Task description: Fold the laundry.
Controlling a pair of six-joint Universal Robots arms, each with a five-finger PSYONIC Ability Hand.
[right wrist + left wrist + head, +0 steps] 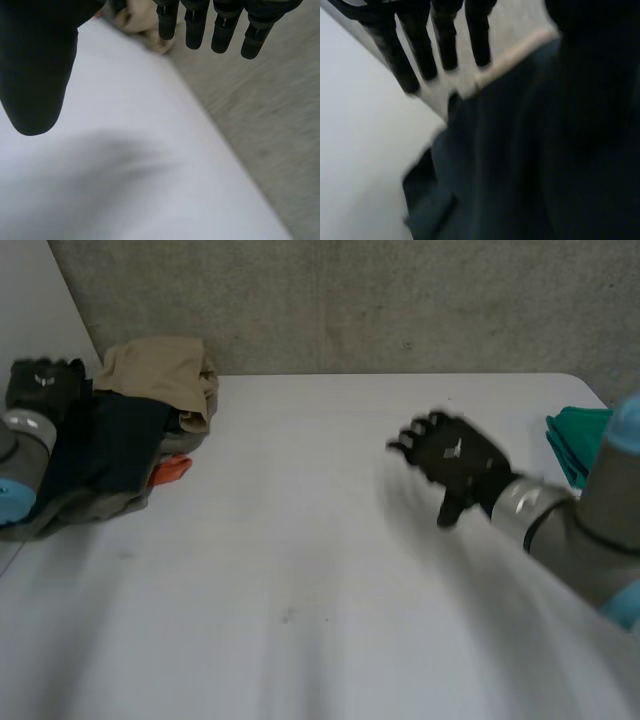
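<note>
"Two hands, and both are open," says Mia. "The left hand (45, 382) is at the pile (140, 430) by the table's left edge. Its fingers (445, 40) are straight, and a dark cloth (530, 150) is under its palm. The right hand (455, 458) hangs over the table (300, 590), holding nothing."

"What could go wrong?" asks Tom.

"The clothes are all mixed up. A pull on the dark cloth may drag the tan cloth (160, 370) and the orange bit (172, 468) along. It may even tip them off, since the pile sits so near the edge."

"Anything in the way?"

"No. A green cloth (575, 440) lies at the right edge, well apart. The middle is free for folding."
</note>
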